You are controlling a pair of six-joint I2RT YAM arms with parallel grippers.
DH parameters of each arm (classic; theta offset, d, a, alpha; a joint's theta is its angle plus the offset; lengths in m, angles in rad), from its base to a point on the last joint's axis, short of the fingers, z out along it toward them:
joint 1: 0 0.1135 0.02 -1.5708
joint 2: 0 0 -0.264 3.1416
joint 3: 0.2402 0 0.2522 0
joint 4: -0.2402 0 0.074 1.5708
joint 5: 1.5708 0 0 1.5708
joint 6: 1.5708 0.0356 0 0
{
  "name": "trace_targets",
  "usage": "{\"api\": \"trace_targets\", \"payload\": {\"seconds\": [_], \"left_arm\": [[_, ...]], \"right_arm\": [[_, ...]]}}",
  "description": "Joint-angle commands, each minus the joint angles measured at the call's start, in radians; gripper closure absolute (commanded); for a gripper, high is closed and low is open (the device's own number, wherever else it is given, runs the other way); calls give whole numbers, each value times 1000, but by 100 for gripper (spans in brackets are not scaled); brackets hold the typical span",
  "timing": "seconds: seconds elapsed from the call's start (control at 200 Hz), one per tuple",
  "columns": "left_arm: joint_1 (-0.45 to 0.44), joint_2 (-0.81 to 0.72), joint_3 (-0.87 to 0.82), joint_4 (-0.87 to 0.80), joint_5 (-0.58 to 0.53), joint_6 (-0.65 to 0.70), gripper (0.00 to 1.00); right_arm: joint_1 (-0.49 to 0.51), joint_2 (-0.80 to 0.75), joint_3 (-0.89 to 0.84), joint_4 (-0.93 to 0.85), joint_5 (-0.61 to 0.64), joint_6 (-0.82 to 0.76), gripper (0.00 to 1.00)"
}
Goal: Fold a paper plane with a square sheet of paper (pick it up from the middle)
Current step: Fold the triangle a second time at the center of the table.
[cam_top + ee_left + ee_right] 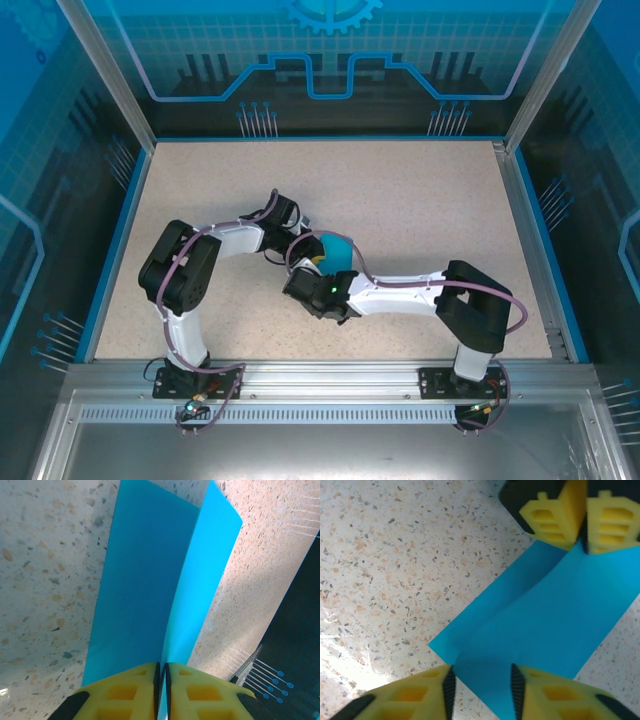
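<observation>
One risk we flag: left fingers (pixel 125 692) clamp the square sheet of paper (pixel 145 580), right fingers (pixel 415 695) parted; opposing pulls could tear it.

Occlusions and crops, paper at the wrists.
Top view: the square sheet of paper (pixel 338 250) lies mostly under both wrists, with a small cyan patch exposed and its outline unreadable. Left wrist view: the sheet's far end is cut by the top edge, its near end hidden behind the left gripper (pixel 161 667). Right wrist view: the sheet runs off the right edge; the right gripper (pixel 481 680) is cropped at the bottom.
</observation>
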Motion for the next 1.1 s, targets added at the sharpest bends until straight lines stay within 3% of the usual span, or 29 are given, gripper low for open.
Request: {"api": "trace_targets", "payload": {"seconds": [0.0, 0.245, 0.34, 0.42, 0.57, 0.715, 0.845, 1.095], "left_arm": [[-7, -41, 16, -32, 21, 9, 84], [-5, -51, 19, -40, 14, 11, 83], [-6, -53, 20, -46, 11, 9, 77], [-6, -67, 19, -55, -3, 12, 75], [-5, -133, 8, -139, -125, 31, 56], [-5, -206, -42, -145, -201, 2, 52], [-14, -256, -82, -151, -216, 1, 55], [-73, -307, -148, -164, -227, 5, 71]], "right_arm": [[14, -56, -22, -28, 21, 13, 70], [-4, -87, -47, -15, -9, 13, 86], [-27, -102, -61, 3, -60, 7, 92], [-59, -125, -91, 46, -145, 2, 95], [-159, -191, -152, 115, -380, -24, 96], [-293, -243, -245, 228, -616, -17, 96], [-405, -245, -281, 278, -832, -21, 94], [-504, -207, -293, 281, -911, -39, 94]]}}
